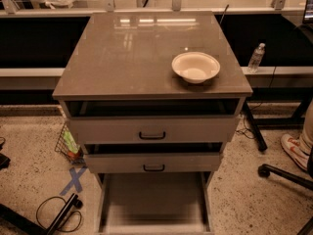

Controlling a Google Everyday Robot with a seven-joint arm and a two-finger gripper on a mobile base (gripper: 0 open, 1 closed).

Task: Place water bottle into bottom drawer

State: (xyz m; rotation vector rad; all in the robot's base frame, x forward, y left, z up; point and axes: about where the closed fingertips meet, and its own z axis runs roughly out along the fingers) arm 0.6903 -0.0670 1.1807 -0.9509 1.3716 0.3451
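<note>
Wide view over the grey three-drawer cabinet [151, 131], and the gripper is out of shot, so I cannot tell whether its fingers are spread or pressed together. The water bottle is not on the cabinet top. On the glossy brown cabinet top [142, 53] a round cream bowl [195, 66] sits upright near the right front corner. Top drawer with black handle [152, 129] is ajar, and so is the middle drawer with black handle [154, 163]. The bottom drawer [154, 199] is pulled well out toward us, showing its flat grey floor. Far right, a small clear bottle [256, 57] stands on a ledge. A blue tape cross [74, 180] marks the speckled floor at near left.
</note>
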